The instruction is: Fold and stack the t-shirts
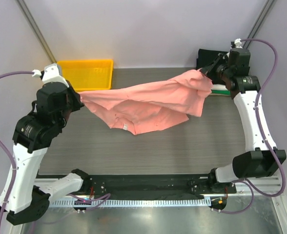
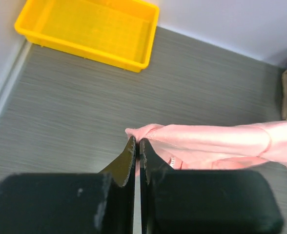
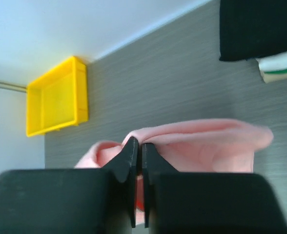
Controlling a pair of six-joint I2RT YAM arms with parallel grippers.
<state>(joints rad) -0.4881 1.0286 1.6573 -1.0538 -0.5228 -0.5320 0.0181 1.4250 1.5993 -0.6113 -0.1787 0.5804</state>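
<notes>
The salmon-pink t-shirt [image 1: 148, 102] hangs stretched between both grippers above the table, sagging in the middle. My left gripper [image 1: 81, 97] is shut on its left end; the left wrist view shows cloth [image 2: 207, 144] pinched at the fingertips [image 2: 138, 142]. My right gripper [image 1: 205, 71] is shut on its right end; the right wrist view shows cloth [image 3: 207, 144] bunched round the fingertips [image 3: 138, 145]. Folded shirts sit at the back right: a black one [image 3: 256, 27] over a white and green one [image 3: 280, 68], partly hidden by my right arm in the top view [image 1: 207, 56].
A yellow plastic tray [image 1: 87, 73] stands at the back left, also in the left wrist view [image 2: 85, 29] and right wrist view [image 3: 55, 97]. Grey walls close the back and sides. The arm bases and a black rail [image 1: 143, 187] line the near edge.
</notes>
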